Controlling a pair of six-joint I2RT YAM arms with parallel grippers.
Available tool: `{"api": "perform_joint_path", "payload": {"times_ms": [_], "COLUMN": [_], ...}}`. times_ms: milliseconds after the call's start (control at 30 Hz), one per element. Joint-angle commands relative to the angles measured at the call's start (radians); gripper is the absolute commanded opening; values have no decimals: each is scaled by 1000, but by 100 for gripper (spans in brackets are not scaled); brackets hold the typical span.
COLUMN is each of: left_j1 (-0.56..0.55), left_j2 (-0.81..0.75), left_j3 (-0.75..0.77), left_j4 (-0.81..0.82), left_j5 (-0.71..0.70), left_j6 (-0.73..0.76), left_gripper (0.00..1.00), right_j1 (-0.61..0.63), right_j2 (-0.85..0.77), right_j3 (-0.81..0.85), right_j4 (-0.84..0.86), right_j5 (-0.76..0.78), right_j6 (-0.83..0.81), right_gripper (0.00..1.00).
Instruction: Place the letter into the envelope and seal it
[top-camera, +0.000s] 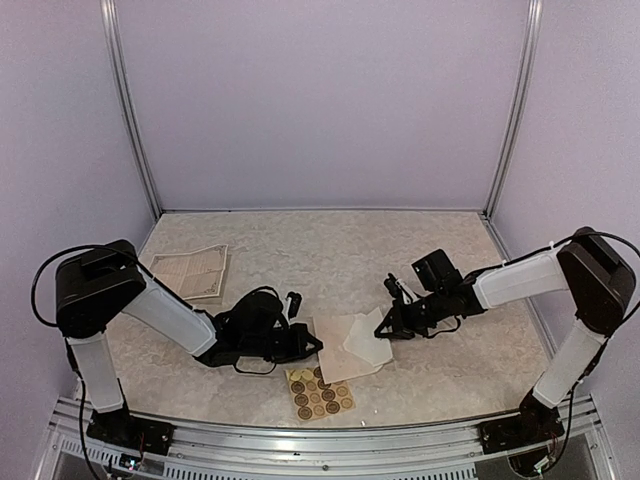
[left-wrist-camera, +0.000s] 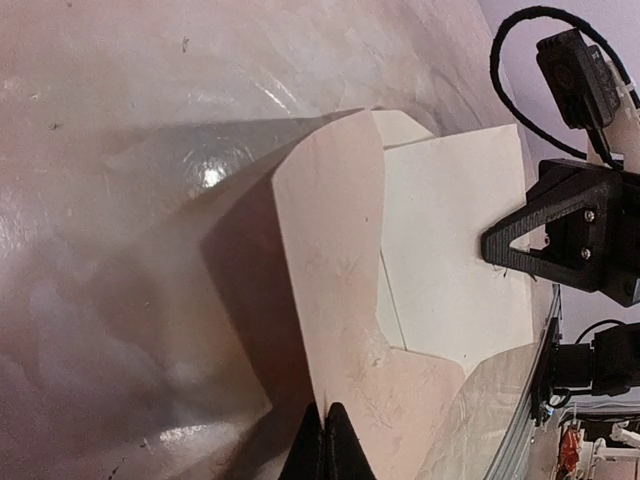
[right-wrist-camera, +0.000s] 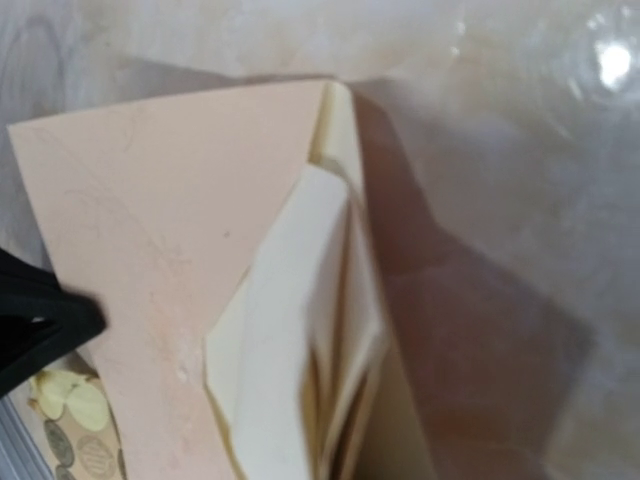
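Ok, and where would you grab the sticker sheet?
Probably its near right corner, approached from the near side. The sticker sheet lies flat, and its far edge is close to the envelope and the left gripper, so only the near side looks free.

No legible text, print on sheet (top-camera: 190, 272) too small, marks on round stickers (top-camera: 320, 392) blurred, envelope (top-camera: 345, 358) plain

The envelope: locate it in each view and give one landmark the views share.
Top external: the envelope lies at lower centre.
Left wrist: it fills the middle, its tan panel tilted up.
Right wrist: it covers the left and centre.
Shared landmark: the left gripper at its edge, bottom centre in the left wrist view, far left in the right wrist view.
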Motion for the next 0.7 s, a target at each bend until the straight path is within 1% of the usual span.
{"api": "perform_joint_path", "payload": {"times_ms": [0, 667], "left_j1": [-1, -8], "left_j2": [32, 57], "left_j3": [40, 71], "left_j4": [-19, -20], "left_j5": [7, 22], "left_j6": [10, 11], "left_gripper": [2, 1], "right_j1": [12, 82], "right_j2": [40, 136], "right_j3": [-8, 77], "right_j4": [20, 74], "right_j5": [0, 4], "right_j6": [16, 50], "right_gripper": [0, 0]}}
